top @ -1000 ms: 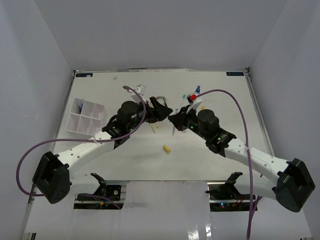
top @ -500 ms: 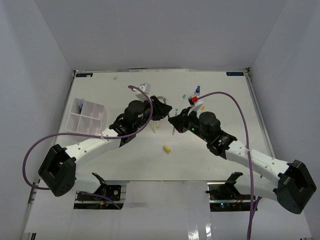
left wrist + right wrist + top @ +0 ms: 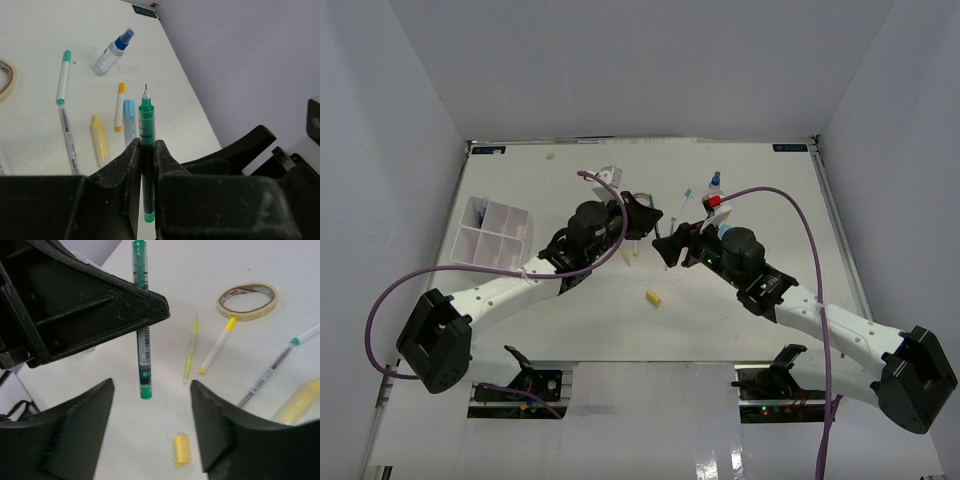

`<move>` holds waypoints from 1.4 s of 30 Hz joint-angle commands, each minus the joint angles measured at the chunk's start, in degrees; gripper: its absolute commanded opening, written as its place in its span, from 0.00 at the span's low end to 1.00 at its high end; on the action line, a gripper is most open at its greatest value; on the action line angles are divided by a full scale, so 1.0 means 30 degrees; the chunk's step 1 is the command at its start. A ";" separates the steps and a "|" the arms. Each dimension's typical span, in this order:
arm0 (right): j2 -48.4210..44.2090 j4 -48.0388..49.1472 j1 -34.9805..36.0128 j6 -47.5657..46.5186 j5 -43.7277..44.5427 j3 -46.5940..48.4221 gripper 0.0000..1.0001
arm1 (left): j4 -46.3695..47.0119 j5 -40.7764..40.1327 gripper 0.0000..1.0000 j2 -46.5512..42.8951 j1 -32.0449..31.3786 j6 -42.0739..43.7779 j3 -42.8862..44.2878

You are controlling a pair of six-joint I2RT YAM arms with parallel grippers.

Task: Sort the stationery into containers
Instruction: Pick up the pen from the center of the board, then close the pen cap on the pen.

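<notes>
Since a second ago the left arm has drawn in toward the middle and its pincer [image 3: 146, 146] has closed; the right pincer [image 3: 151, 387], clamped then, has sprung apart.

Left pincer now grips a green pen [image 3: 145, 117] tight between its two fingers. The pen stands up out of the jaws, its fine tip pointing away from the wrist, and is held off the worktop [image 3: 720, 310].

From the right wrist, the same pen hangs nearly upright in the dark left fingers. Its lower end sits in the gap between the right fingers [image 3: 225, 430], which stand wide on either side and touch nothing.

Under the two pincers, on the worktop, lies a yellow highlighter cap. Further out are a thin yellow pen [image 3: 190, 347], a yellow-capped marker [image 3: 217, 347] just beside it, and a tape ring [image 3: 247, 300] beyond the marker's cap.

Past the left pincer lie a yellow highlighter [image 3: 100, 140], a pale blue piece [image 3: 129, 117] and a teal-capped pen [image 3: 62, 85], all flat and apart; a small bottle [image 3: 112, 50] with a blue top stands upright there.

Well off to the left sits the white divided tray [image 3: 490, 232], far from both pincers.
</notes>
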 commanded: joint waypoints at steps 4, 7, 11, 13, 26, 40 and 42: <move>-0.1228 -0.2241 0.0077 -0.0472 0.3841 -0.0145 0.91 | -0.2302 -0.1786 0.00 -0.1427 -0.0081 0.3960 0.0398; -0.1492 -0.4462 0.0019 -0.0734 0.6479 -0.0057 0.95 | -0.4558 -0.3309 0.00 -0.1954 0.0006 0.6801 0.1101; -0.1610 -0.6464 -0.0767 -0.0500 0.8479 -0.0027 0.90 | -0.7138 -0.4833 0.00 -0.2570 0.0182 0.9880 0.1834; -0.0971 -0.8679 -0.1559 -0.0182 0.7894 0.0585 0.91 | -0.8661 -0.5070 0.00 -0.2833 0.0182 1.0875 0.2360; 0.4802 -1.2324 -0.6483 0.2076 0.6806 0.3690 0.75 | -1.0103 -0.4250 0.00 -0.6846 0.0212 1.2521 -0.1413; 0.9463 -1.3087 -0.7100 0.4098 0.8418 0.5480 0.49 | -1.0394 -0.4309 0.00 -0.7550 0.0183 1.2258 -0.2442; 0.9639 -1.3087 -0.7276 0.4157 0.8389 0.5568 0.47 | -1.0365 -0.4221 0.00 -0.7580 0.0212 1.2258 -0.2471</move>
